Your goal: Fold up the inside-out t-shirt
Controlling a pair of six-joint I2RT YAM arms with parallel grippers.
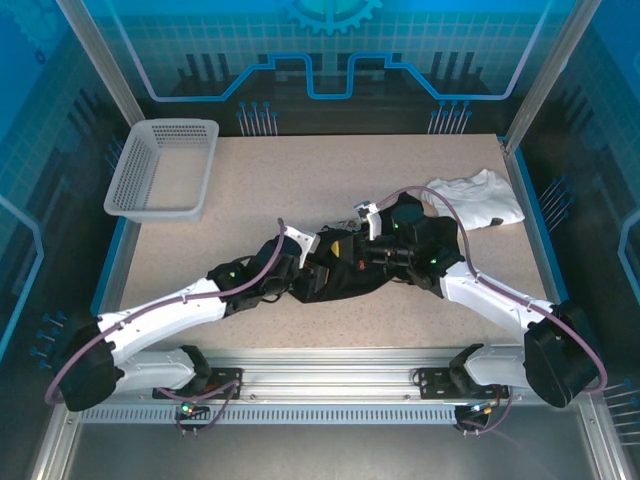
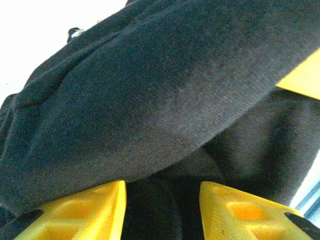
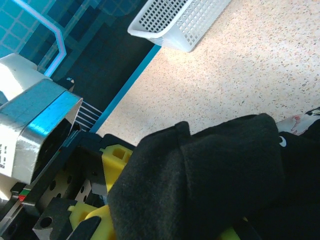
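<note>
1. Two arms reach inward from the near edge of the table and meet over the inside-out t-shirt, which lies bunched in a dark, crumpled strip at the middle of the tabletop, a little nearer the front than the back.
2. One finger pair, that of the left gripper, stands partly apart in the left wrist view. Black knit fabric fills the gap between the two yellow fingers and spreads in a taut sheet above them (whether they are pinching that fabric or merely straddling it, I cannot tell).
3. One more yellow finger edge shows at the right side of that same view, touching the stretched cloth.
4. The right gripper is closed, and a thick fold of the shirt drapes over its yellow fingers in the right wrist view, covering their tips. The cloth sits raised off the speckled tabletop there, so it looks clamped in the jaws.
5. A small scrap of pink-and-white print peeks out at the right edge of that view, against the black.
6. A white mesh plastic basket sits at the far left corner of the table, well apart from the shirt.
7. A small white garment lies crumpled near the far right edge, just behind the right arm's wrist.
</note>
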